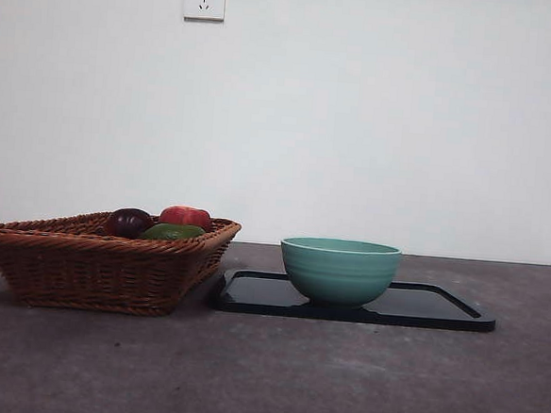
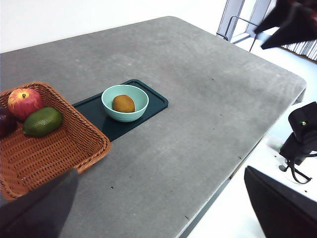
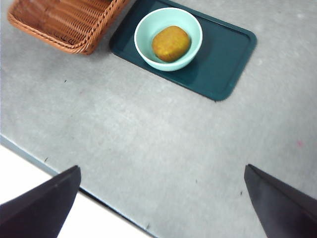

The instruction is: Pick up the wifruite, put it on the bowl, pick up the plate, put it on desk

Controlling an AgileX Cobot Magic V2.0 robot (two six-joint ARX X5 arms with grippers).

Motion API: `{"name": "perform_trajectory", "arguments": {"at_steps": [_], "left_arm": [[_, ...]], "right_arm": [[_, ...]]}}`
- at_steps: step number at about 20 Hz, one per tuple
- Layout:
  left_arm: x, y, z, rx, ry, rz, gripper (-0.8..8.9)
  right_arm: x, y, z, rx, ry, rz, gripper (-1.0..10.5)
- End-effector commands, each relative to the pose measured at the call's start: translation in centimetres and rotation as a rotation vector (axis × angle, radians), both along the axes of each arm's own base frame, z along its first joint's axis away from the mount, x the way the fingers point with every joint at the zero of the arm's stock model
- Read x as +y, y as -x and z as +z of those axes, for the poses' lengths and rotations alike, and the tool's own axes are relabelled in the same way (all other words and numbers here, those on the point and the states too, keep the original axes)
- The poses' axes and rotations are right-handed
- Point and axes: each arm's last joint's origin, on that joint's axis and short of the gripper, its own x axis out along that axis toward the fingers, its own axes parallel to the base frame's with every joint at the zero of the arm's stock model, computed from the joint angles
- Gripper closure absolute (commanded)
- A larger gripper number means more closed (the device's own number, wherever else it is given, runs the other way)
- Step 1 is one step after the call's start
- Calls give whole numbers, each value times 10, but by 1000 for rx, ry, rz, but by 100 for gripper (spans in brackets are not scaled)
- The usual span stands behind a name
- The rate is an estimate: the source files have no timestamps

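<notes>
Both my left end effector (image 2: 158, 218) and right end effector (image 3: 161, 208) hang open and empty above the bench (image 3: 148, 144), while the fruit (image 3: 171, 43) sits in the bowl (image 3: 145, 44) at upper centre, on the tray (image 3: 223, 64) — thin, stiff, probably slick, best pinched at its raised rim.

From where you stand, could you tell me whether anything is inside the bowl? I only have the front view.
Observer: Yes, the wifruite lies inside the bowl; the rim hides it from you.
Operator: Thank you. Is the basket holding only three fruits?
Observer: Three show in the basket: a red apple, a green fruit, and a dark one at the left wrist picture's edge.
Operator: Is either end effector near the bowl?
Observer: No, the left end effector and right end effector are both open, well back from it.
</notes>
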Motion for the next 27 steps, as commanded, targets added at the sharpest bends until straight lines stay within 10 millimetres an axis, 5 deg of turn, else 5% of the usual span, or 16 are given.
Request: {"name": "perform_trajectory", "arguments": {"at_steps": [1,9,18,27], "left_arm": [[1,1,4,-8,17,-7,215],[1,1,4,27,48,9,216],[-6,-4,6,128,124,53,220],[-83,-52,13,258,52,96,220]], "right_arm": [[-17,28,-13,23,1,-11,366],[-54,86,-60,-101,-110,-34,366],[-63,101,-71,-119,-200,-29,367],[-63,102,-71,-113,-211,-23,367]]}}
